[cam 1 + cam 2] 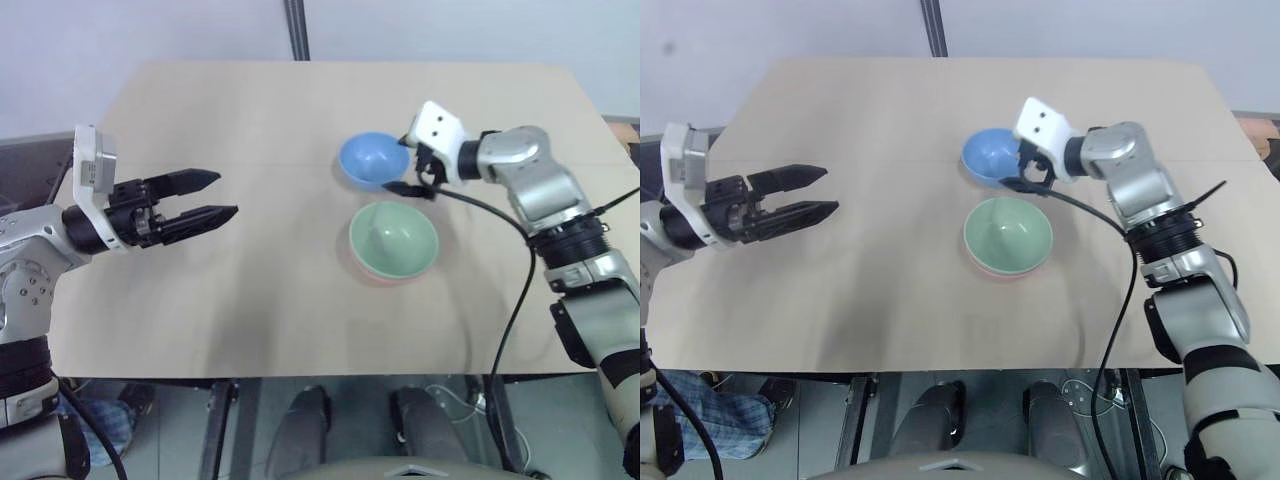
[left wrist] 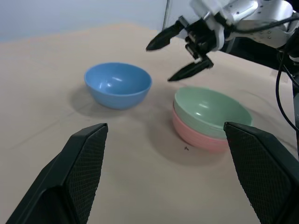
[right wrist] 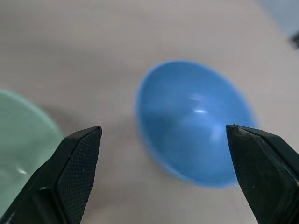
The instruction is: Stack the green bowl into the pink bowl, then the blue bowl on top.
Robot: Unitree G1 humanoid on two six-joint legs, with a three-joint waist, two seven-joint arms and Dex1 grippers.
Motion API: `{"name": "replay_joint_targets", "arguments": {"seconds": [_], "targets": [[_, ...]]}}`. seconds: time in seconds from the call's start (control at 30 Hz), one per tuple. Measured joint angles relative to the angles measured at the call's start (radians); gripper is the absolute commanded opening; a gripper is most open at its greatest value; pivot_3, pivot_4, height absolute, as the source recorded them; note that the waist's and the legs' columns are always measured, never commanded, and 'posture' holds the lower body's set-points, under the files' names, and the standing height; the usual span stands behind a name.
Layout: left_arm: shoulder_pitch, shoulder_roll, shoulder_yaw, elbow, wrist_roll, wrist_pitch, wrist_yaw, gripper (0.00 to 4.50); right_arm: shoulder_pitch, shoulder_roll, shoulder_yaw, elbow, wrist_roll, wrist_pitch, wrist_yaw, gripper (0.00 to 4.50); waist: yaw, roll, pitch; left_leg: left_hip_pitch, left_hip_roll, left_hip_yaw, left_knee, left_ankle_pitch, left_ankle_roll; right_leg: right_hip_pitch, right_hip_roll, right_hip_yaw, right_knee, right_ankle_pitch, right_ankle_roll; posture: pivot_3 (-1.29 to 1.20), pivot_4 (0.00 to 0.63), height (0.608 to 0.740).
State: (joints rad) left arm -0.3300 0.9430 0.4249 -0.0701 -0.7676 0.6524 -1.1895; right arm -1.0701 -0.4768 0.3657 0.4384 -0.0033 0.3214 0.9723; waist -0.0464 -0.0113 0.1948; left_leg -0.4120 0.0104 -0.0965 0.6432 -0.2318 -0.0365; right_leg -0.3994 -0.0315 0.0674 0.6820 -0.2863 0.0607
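The green bowl [image 1: 394, 238] sits nested inside the pink bowl [image 2: 201, 139], upright, on the right half of the tabletop [image 1: 250, 300]. Only a thin rim of pink shows beneath the green in the head views; the left wrist view shows the pink wall clearly under the green one.

The blue bowl [image 1: 373, 159] stands alone, upright and empty, just beyond the stacked pair toward the far edge of the tabletop. The two are near but apart, with bare wood between them.

The right claw [image 1: 412, 177] hangs at the blue bowl's right rim, above the gap between that bowl and the stack. Its fingers are spread wide and grip nothing; in the right wrist view the blue bowl lies between the two fingertips [image 3: 79, 154]. Contact with the rim cannot be confirmed.

The left claw [image 1: 210, 196] is held over the left side of the tabletop, well apart from all three bowls, pointing toward them. Its fingers are spread and empty.

A black cable [image 1: 510, 300] trails from the right arm down past the tabletop's near edge.
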Motion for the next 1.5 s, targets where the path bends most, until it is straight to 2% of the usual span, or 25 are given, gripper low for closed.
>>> {"name": "replay_joint_targets", "arguments": {"seconds": [0.07,0.23,0.5,0.6,0.67,0.83,0.87,1.3,1.4,1.5], "targets": [[0.010,0.000,0.003,-0.005,-0.001,0.000,0.007,4.22,-0.013,0.024,0.016,0.022,-0.023,-0.001,0.003,4.50,-0.001,0.000,0.000,-0.005,0.000,0.000,0.003,0.001,-0.003,-0.005,0.000,0.000,0.003,0.000,0.000,0.00,0.150,0.740],[0.034,0.000,0.015,-0.036,-0.008,-0.001,0.021,4.22,-0.098,0.103,0.053,0.162,-0.111,-0.017,-0.026,4.50,-0.003,0.000,0.000,-0.005,0.000,0.001,0.004,0.001,-0.002,-0.007,0.000,0.001,0.007,0.000,0.000,0.00,0.150,0.740],[0.059,0.000,0.037,-0.049,-0.021,-0.001,0.042,4.22,-0.153,0.181,0.053,0.310,-0.181,-0.028,-0.082,4.50,-0.015,0.000,0.000,-0.005,0.000,0.003,0.004,0.000,-0.001,-0.009,-0.001,0.001,0.011,0.000,0.000,0.00,0.150,0.740],[0.059,0.000,0.037,-0.054,-0.021,-0.003,0.045,4.33,-0.165,0.201,0.053,0.338,-0.197,-0.027,-0.094,3.72,-0.024,0.000,0.000,-0.005,0.000,0.003,0.004,0.000,-0.001,-0.009,0.000,0.002,0.012,0.000,0.000,0.00,0.150,0.740],[0.059,0.000,0.037,-0.055,-0.021,-0.004,0.051,4.33,-0.168,0.216,0.053,0.356,-0.211,-0.027,-0.104,2.90,-0.027,0.000,0.000,-0.005,0.000,0.004,0.004,0.000,-0.001,-0.010,0.000,0.002,0.013,0.000,0.000,0.00,0.150,0.740],[0.057,0.000,0.037,-0.055,-0.021,-0.006,0.058,4.33,-0.171,0.236,0.053,0.382,-0.233,-0.027,-0.119,0.33,-0.029,0.000,0.000,-0.005,0.000,0.004,0.004,0.000,-0.001,-0.010,0.000,0.003,0.013,0.000,0.000,0.00,0.150,0.740],[0.057,0.000,0.037,-0.055,-0.021,-0.008,0.059,4.33,-0.172,0.241,0.053,0.385,-0.234,-0.027,-0.120,0.09,-0.029,0.000,0.000,-0.005,0.000,0.004,0.004,0.000,-0.001,-0.010,0.000,0.003,0.013,0.000,0.000,0.00,0.150,0.740],[0.038,0.000,0.035,-0.050,-0.019,-0.027,0.058,4.33,-0.174,0.239,0.036,0.371,-0.243,-0.065,-0.127,0.09,-0.028,0.000,0.000,-0.005,0.000,0.005,0.004,0.000,0.000,-0.010,0.000,0.003,0.013,0.000,0.000,0.00,0.150,0.740],[0.037,-0.004,0.031,-0.048,-0.019,-0.035,0.049,4.33,-0.168,0.179,0.035,0.256,-0.247,-0.081,-0.088,0.09,-0.026,0.000,0.000,-0.005,0.000,0.005,0.004,0.000,0.000,-0.010,0.000,0.003,0.013,0.000,0.000,0.00,0.150,0.740],[0.032,-0.006,0.025,-0.046,-0.018,-0.056,0.020,4.33,-0.123,0.104,0.029,0.030,-0.238,-0.047,-0.010,0.09,-0.023,0.000,0.000,-0.005,0.000,0.004,0.004,0.000,0.000,-0.010,-0.001,0.003,0.012,0.000,0.000,0.00,0.150,0.740]]}}
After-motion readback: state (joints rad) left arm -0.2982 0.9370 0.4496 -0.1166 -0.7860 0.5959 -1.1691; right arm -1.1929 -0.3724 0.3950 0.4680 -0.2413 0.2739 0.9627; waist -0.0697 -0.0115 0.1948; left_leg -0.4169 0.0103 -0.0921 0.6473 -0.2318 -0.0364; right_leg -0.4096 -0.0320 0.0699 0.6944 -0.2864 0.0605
